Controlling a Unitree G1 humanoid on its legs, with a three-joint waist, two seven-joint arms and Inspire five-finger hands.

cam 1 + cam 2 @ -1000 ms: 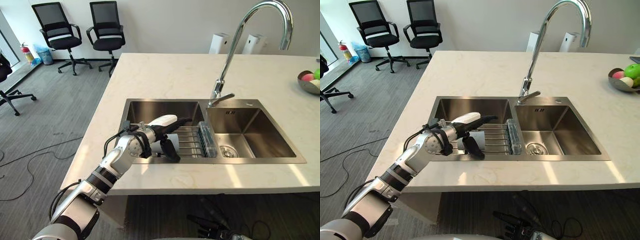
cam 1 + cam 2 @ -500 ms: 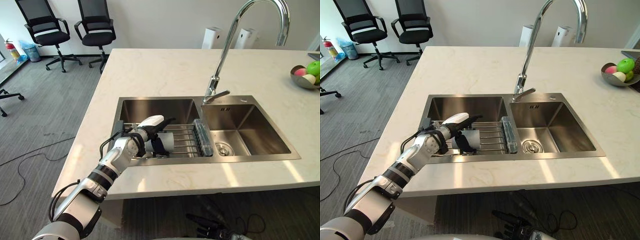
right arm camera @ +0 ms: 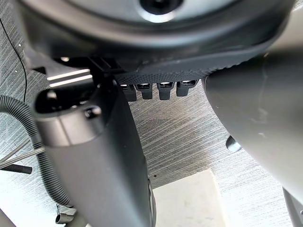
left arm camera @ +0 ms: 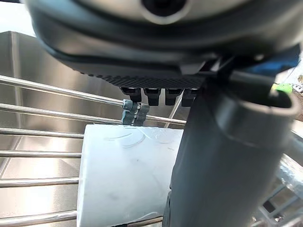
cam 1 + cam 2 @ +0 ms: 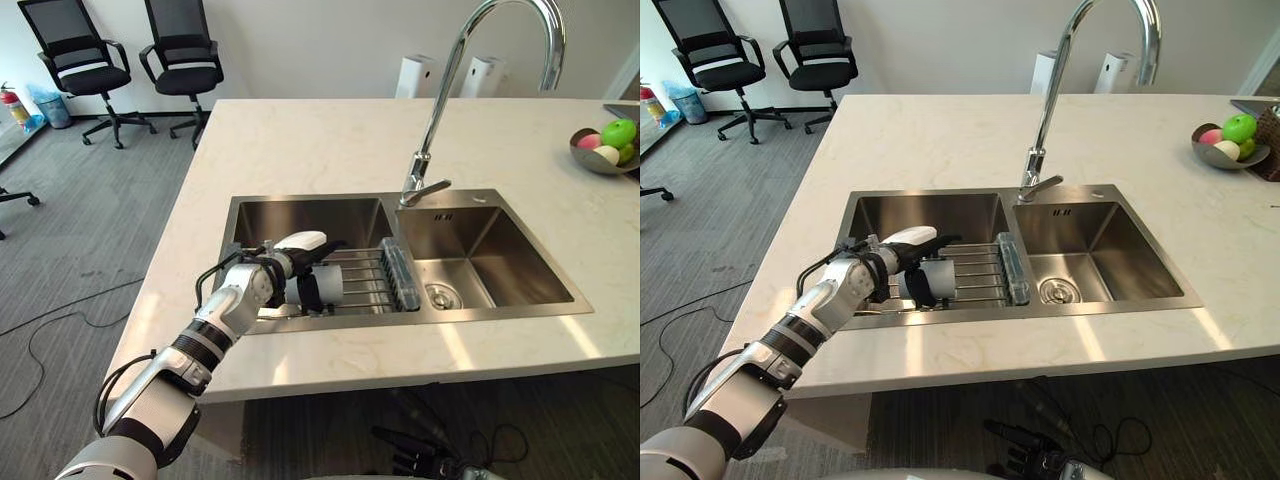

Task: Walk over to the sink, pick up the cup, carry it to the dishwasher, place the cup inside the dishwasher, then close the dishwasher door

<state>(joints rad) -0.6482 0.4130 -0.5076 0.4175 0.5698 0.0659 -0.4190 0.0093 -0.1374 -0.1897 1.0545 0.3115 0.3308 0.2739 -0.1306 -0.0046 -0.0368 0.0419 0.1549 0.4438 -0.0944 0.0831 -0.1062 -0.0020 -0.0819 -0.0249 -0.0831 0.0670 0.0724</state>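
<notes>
Far off to the left of the left hand [image 5: 274, 272] we see two black office chairs [image 5: 120, 60] on the grey floor [image 5: 90, 230]. The hand itself is down in the left basin of the sink [image 5: 310, 212], which is set in the pale counter [image 5: 320, 140]. Its white-covered back and dark fingers reach over the cup [image 5: 331, 283] and its dark thumb is at the cup's near side. It is still open and does not yet have the cup in its hold. The cup lies on its side on a wire rack [image 5: 362, 278] beneath the hand. Just right of the fingertips, a clear ribbed piece [image 5: 399, 274] ends the rack. Further right stands the faucet [image 5: 440, 110], and well apart from it a bowl of fruit [image 5: 606, 152]. The right hand [image 5: 418, 458] hangs low in front of the counter, fingers relaxed, holding nothing.
</notes>
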